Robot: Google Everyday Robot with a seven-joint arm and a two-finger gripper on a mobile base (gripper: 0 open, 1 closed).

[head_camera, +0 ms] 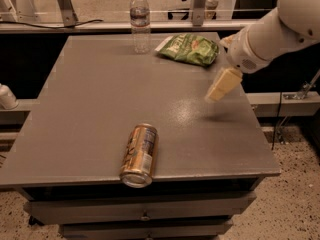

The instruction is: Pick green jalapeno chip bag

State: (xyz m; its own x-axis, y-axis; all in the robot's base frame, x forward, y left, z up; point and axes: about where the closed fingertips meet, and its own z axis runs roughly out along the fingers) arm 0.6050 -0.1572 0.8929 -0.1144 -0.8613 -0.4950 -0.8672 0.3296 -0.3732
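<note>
While near green jalapeno chip bag (189, 49), jaws (bottle (140, 21), can (140, 154) apart)

I see the wrinkly green jalapeno chip bag (190, 49) lying flat just right of the water bottle (140, 19), my hand (222, 84) hovering farther right.
</note>
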